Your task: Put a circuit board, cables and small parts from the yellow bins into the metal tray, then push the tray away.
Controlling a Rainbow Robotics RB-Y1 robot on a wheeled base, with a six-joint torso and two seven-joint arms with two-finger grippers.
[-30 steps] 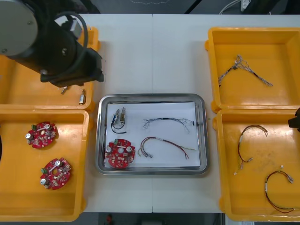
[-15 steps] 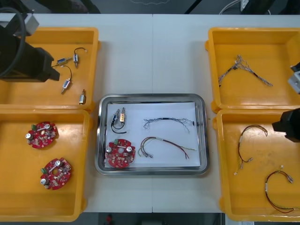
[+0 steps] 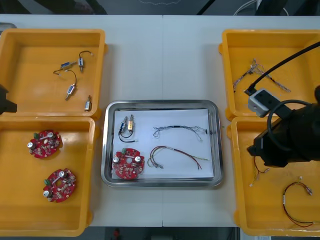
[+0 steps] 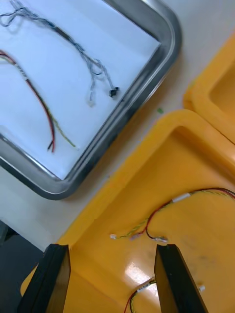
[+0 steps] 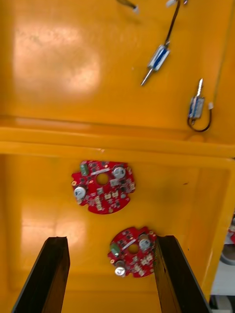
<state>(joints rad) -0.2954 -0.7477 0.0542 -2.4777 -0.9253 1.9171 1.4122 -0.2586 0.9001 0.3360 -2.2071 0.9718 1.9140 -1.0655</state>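
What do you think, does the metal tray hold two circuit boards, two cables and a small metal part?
No. The front view shows one circuit board in the metal tray, not two; the twisted cable, the red and yellow cable and the small metal part are there.

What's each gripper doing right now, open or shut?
Left gripper: open, holding nothing, over the board bin.
Right gripper: open, holding nothing, over a cable bin.

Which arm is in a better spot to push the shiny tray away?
Right, probably. The right gripper hangs open over the near right bin, just beside the metal tray's rim; the left gripper is over the left bins, farther off.
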